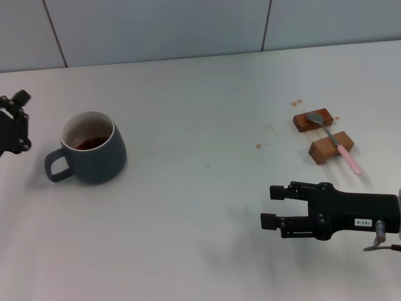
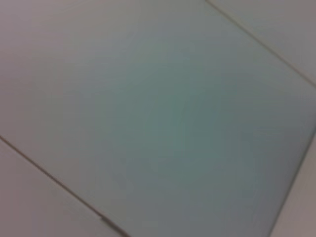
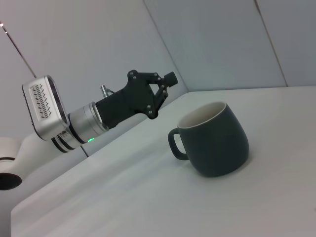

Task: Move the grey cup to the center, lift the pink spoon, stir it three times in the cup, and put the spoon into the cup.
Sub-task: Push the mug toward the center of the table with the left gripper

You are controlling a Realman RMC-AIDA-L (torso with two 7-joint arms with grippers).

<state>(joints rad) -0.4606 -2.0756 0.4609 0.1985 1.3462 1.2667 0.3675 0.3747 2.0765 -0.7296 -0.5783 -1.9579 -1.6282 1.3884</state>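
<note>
The grey cup (image 1: 94,150) stands on the left of the white table, handle toward the left edge, with brown liquid inside. It also shows in the right wrist view (image 3: 217,140). My left gripper (image 1: 25,122) hovers nearly closed and empty just left of the cup, apart from it; it also shows in the right wrist view (image 3: 165,96). The pink spoon (image 1: 341,147) lies across two brown wooden blocks at the right, bowl on the far block, pink handle toward the front right. My right gripper (image 1: 266,206) is open and empty at the front right, in front of the spoon, pointing left.
The two wooden blocks (image 1: 313,120) (image 1: 326,149) sit one behind the other under the spoon. Small brown drips (image 1: 296,102) spot the table near them. A tiled wall (image 2: 158,118) runs behind the table; the left wrist view shows only this wall.
</note>
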